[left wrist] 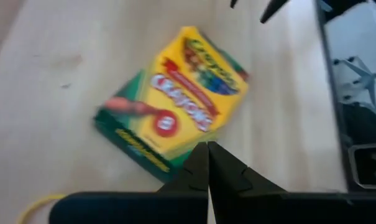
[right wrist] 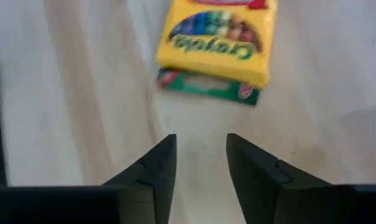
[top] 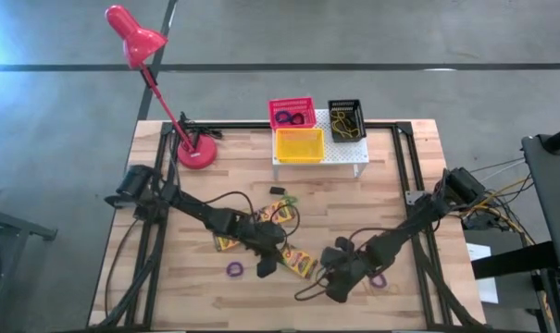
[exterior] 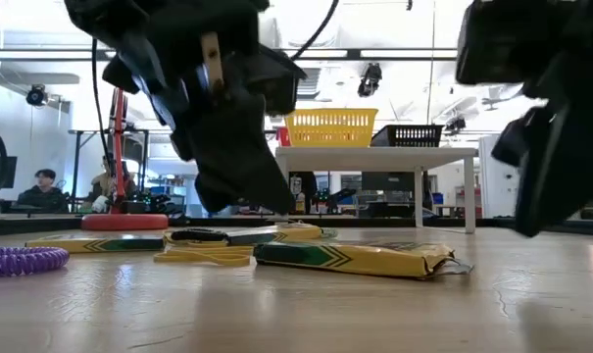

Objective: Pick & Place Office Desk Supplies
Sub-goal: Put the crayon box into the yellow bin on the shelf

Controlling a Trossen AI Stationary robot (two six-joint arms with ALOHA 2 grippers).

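nearest, the right gripper (right wrist: 200, 165) hovers with fingers parted over bare wood, just short of a flat yellow-and-green cardboard crayon box (right wrist: 217, 46). beside it, the left gripper (left wrist: 207, 163) is pinched shut, empty, at the other end of the same crayon box (left wrist: 172, 106). farther back, a small yellow mesh basket (top: 299, 144) sits on the white perforated shelf (top: 349, 153).

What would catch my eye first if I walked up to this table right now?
Probably the bright red desk lamp leaning over the table's far left corner, and the yellow basket, pink-red basket and black basket on the white shelf at the far edge. Nearer, two dark arms meet over yellow-and-green crayon boxes, the left gripper shut, the right gripper open.
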